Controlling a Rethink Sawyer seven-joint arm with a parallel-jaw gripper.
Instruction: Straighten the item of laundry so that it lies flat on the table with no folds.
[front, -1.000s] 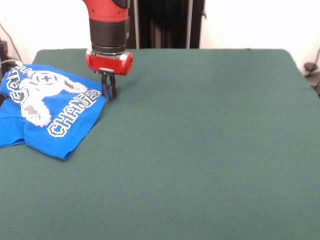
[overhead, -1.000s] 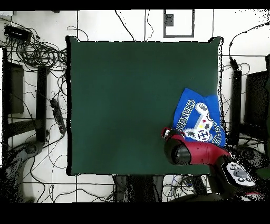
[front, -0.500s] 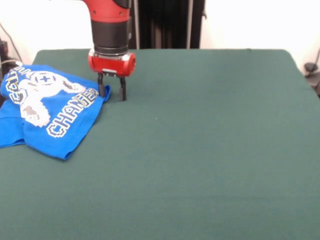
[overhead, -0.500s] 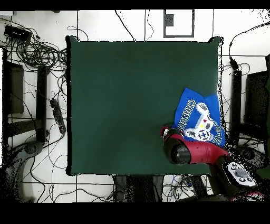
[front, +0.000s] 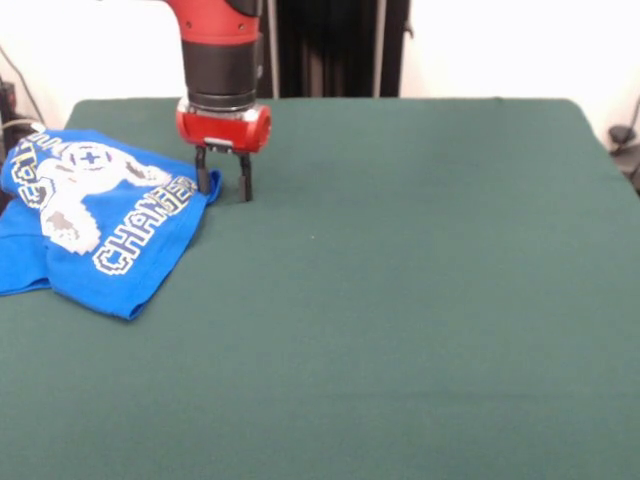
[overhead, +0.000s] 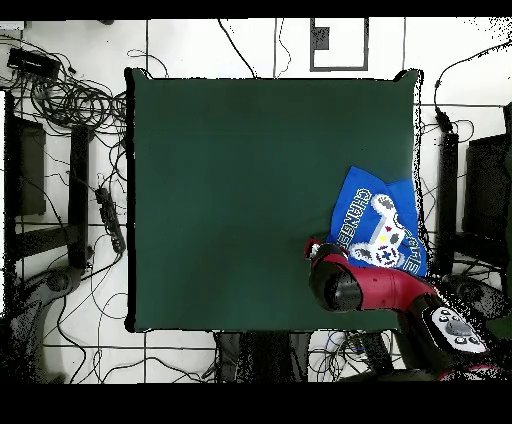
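The gripper (front: 224, 185) stands with fingers (front: 202, 182) spread apart and empty at the crumpled bright blue printed T-shirt's (front: 95, 215) edge on the dark green felt table (front: 420, 290), seemingly poised to pinch its hem.

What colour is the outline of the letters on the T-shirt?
White, on the blue T-shirt; the front view shows it best.

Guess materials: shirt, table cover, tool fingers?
Shirt: soft knit fabric, probably cotton; it drapes and folds, and the print looks matte. Table cover: dark green felt-like cloth, with a dull, even, glare-free surface. Tool fingers: black and rigid, plastic or metal, can't tell; they stand open at the shirt's edge.
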